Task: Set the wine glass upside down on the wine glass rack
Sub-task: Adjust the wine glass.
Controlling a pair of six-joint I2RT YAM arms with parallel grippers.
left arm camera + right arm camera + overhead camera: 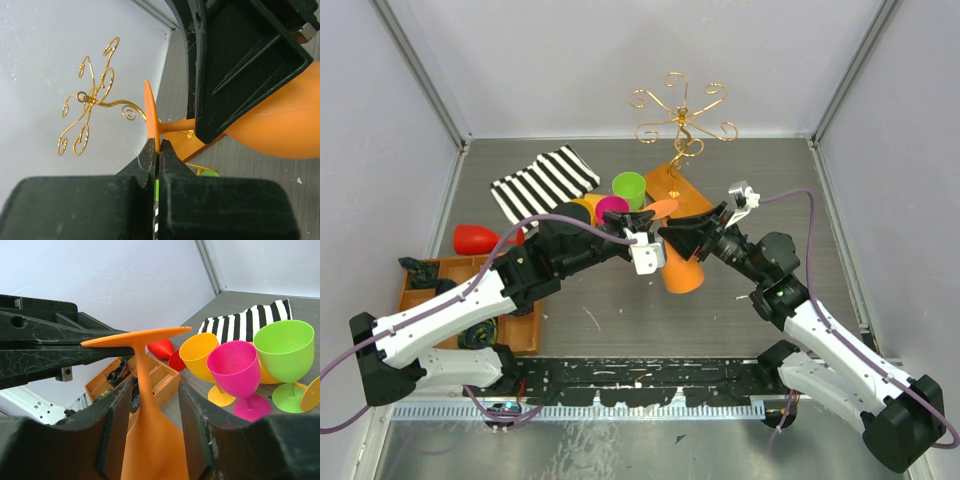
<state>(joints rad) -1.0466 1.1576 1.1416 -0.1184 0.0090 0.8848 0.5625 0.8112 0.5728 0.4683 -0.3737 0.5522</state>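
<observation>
From above, the left arm covers most of the wooden tray, its contents too dark to tell. The right tool hides the stem of the orange wine glass. In the right wrist view the bowl runs off the bottom edge, so whether that tool's fingers press it is unclear. In the left wrist view the rack has its base mostly hidden.

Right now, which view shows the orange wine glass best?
Right wrist: the orange wine glass shows foot, stem and part of the bowl. Left wrist has the foot edge-on, bowl half hidden. Top external: small, partly covered.
</observation>
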